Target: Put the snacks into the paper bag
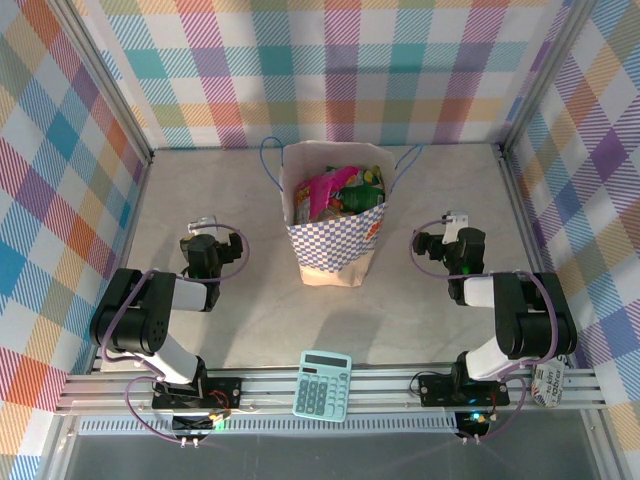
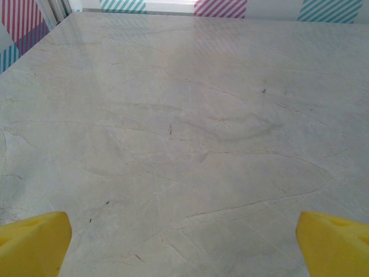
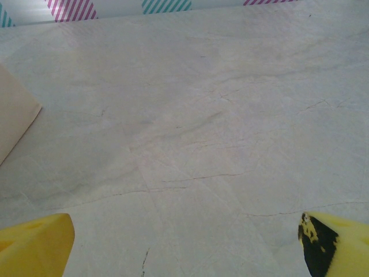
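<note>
The paper bag [image 1: 335,235] is standing upright in the middle of the tabletop [image 1: 250,310], with the snacks [image 1: 342,190] sitting inside it (pink and green packets showing at the mouth). The left gripper [image 2: 184,248] and right gripper [image 3: 184,245] are hovering on either side, both spread wide and holding nothing.

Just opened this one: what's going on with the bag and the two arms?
The snacks sit inside the paper bag, which stands upright in the middle of the table. The arms sit folded on either side of the bag, apart from it. The left gripper and the right gripper are open and hold nothing. A pale teal calculator lies at the near edge. The packing looks done.
</note>
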